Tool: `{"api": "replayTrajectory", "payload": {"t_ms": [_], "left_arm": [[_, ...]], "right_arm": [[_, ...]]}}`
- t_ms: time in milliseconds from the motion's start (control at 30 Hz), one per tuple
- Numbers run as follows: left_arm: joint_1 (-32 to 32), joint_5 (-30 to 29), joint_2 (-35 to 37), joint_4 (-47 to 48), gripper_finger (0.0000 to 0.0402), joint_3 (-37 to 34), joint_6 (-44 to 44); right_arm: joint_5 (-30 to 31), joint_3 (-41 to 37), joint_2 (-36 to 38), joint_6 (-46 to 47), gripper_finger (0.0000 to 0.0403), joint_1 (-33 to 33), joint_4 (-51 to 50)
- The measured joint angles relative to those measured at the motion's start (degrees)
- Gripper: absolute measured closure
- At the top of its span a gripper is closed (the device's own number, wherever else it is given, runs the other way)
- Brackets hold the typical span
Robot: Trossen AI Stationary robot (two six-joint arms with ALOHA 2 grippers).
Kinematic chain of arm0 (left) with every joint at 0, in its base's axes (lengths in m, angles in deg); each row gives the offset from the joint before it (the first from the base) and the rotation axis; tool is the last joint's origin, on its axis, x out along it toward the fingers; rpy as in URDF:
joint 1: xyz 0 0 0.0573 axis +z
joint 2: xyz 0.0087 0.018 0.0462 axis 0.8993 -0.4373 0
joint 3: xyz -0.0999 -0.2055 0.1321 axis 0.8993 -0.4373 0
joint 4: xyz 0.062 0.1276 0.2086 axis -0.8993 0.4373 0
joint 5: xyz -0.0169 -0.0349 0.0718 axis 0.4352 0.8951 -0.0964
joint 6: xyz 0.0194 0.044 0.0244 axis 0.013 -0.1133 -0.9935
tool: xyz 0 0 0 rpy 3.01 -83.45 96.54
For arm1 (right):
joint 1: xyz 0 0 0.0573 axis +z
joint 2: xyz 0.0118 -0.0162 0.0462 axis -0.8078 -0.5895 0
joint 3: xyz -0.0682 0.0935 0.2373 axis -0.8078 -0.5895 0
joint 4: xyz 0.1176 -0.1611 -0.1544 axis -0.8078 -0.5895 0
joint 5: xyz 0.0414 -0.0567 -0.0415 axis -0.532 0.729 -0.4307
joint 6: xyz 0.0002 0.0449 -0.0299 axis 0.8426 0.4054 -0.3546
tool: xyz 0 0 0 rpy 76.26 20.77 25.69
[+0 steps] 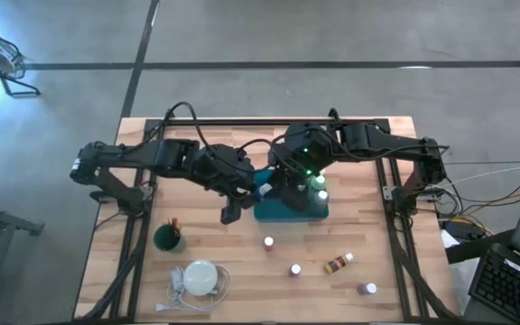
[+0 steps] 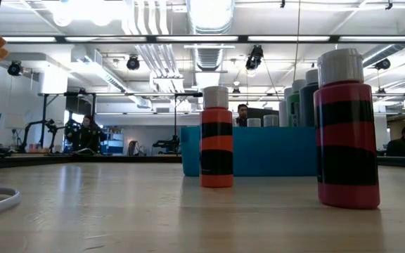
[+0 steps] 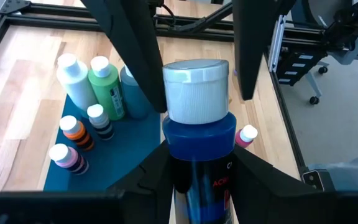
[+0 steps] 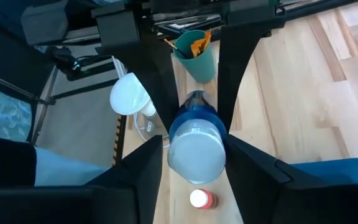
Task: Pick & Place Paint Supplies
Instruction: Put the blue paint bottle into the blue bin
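At the left of the wooden bench [image 1: 350, 194], near its front edge, stands a dark green cup [image 1: 168, 238] with orange-handled brushes [image 1: 175, 223] in it, and just in front of the cup lies a white round disc [image 1: 200, 276] with a cord.

The left arm reaches in from the left, and its left pincer [image 3: 197, 168] is clamped on a blue paint bottle [image 3: 197, 146] with a white ribbed cap, its fingers pressing the bottle's body on both sides. The bottle is held up in the middle of the bench, over the left end of the teal tray [image 1: 292, 212].

The right arm comes in from the right, and its right pincer [image 4: 194, 140] sits at that same blue bottle from the cap end. Its two fingers stand on either side of the bottle, at or very near its sides; whether they are gripping it I cannot tell.

In the tray stand several white-capped bottles, among them a green one [image 3: 106, 87], a pale one [image 3: 76, 78] and a small orange-and-black striped one [image 3: 78, 132].

Further right, on the bare bench in front of the tray, stand three small capped bottles [image 1: 295, 269], while a brown bottle [image 1: 338, 264] lies on its side.
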Motion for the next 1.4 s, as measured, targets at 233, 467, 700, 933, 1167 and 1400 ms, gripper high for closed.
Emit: {"api": "replayTrajectory", "payload": {"t_ms": [233, 467, 700, 933, 1167, 1400], "left_arm": [[0.0, -0.28, 0.0, -0.32, 0.0276, 0.0, 0.12], [0.0, -0.25, 0.0, -0.6, 0.0276, 0.0, 0.09], [0.0, -0.41, 0.0, -1.47, 0.0276, -0.02, -0.07], [0.0, -0.42, 0.0, -1.68, 0.0276, -0.02, 0.02], [0.0, -0.39, 0.07, -1.49, 0.0276, -0.17, 0.28], [0.0, -0.39, 0.07, -1.73, 0.0276, -0.24, 0.24]], "right_arm": [[0.52, 0.0, 0.0, -0.07, 0.0267, -0.01, 0.63], [0.42, -0.59, 0.02, -0.09, 0.0262, 0.09, 0.85], [0.32, -1.33, 0.04, -0.11, 0.0235, 0.11, 0.96], [0.44, -1.77, -0.04, -0.31, 0.0254, 0.09, 1.18], [0.46, -1.84, -0.04, -0.14, 0.0266, 0.09, 1.86], [0.68, -1.88, -0.04, 0.12, 0.0205, 0.05, 2.74]]}}
